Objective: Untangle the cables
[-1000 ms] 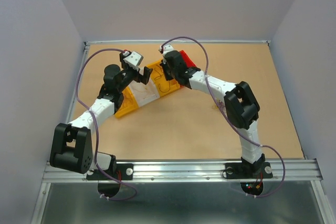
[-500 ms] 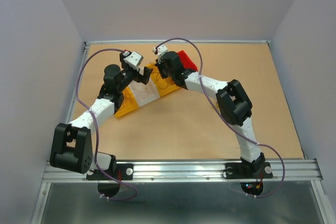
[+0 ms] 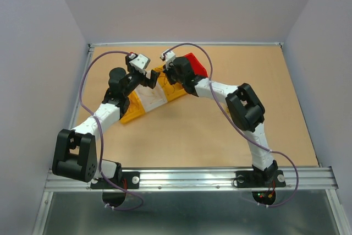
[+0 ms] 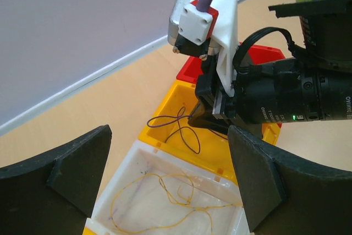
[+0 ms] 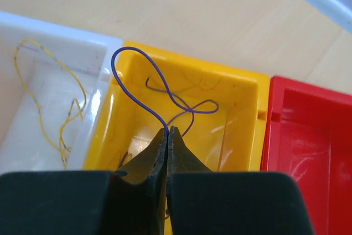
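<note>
Now right gripper (image 5: 166, 132), seemingly shifted leftward, pinches the purple wire (image 5: 113, 70).

hidden end of purple wire (image 5: 113, 65) inside right pincer (image 5: 168, 130)

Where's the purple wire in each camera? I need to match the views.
Top external: too thin to see; look at the right tool.
Left wrist: purple wire centre, dangling from that tool over the yellow bin.
Right wrist: centre, pinched, looping up-left.
Shared landmark: the red bin.
</note>
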Tool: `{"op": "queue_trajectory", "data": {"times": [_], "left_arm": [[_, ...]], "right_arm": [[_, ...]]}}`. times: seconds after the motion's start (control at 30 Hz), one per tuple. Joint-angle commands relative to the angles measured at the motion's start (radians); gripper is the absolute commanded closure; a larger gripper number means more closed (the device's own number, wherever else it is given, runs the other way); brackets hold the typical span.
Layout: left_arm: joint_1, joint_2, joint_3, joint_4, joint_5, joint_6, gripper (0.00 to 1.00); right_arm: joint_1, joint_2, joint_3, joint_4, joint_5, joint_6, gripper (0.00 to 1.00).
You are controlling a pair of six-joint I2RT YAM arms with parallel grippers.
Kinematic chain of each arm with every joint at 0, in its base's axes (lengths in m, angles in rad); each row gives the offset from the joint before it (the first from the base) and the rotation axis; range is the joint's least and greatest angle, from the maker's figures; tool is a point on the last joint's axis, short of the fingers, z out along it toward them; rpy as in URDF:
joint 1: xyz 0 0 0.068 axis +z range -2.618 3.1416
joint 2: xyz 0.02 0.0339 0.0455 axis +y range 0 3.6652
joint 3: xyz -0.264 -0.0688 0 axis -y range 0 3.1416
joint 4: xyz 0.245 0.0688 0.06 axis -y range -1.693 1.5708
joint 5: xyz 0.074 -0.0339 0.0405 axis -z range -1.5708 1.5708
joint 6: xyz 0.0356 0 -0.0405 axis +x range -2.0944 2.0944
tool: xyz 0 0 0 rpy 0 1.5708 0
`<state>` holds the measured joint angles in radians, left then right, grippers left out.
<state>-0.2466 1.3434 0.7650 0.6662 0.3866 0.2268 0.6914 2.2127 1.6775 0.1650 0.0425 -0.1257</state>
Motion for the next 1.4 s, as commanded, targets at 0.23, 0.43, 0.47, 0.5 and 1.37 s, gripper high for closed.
{"op": "queue_trajectory", "data": {"times": [0.23,0.43,0.47,0.5,1.37], "left_arm": [[0.003,0.002,0.008,0.053,0.017,0.006,0.01],[0.004,0.011,0.011,0.053,0.021,0.011,0.01],[0.004,0.016,0.014,0.05,0.021,0.011,0.01],[0.004,0.022,0.017,0.05,0.023,0.014,0.01],[0.004,0.028,0.023,0.041,-0.002,0.016,0.01]], "right_arm": [[-0.03,-0.013,-0.05,-0.05,-0.036,0.069,0.99],[-0.03,0.033,-0.009,-0.108,-0.093,0.043,0.99],[-0.03,0.042,-0.001,-0.139,-0.105,0.037,0.99],[-0.03,0.054,0.013,-0.159,-0.124,0.031,0.99],[0.002,-0.11,-0.149,-0.266,-0.096,0.092,0.85]]}}
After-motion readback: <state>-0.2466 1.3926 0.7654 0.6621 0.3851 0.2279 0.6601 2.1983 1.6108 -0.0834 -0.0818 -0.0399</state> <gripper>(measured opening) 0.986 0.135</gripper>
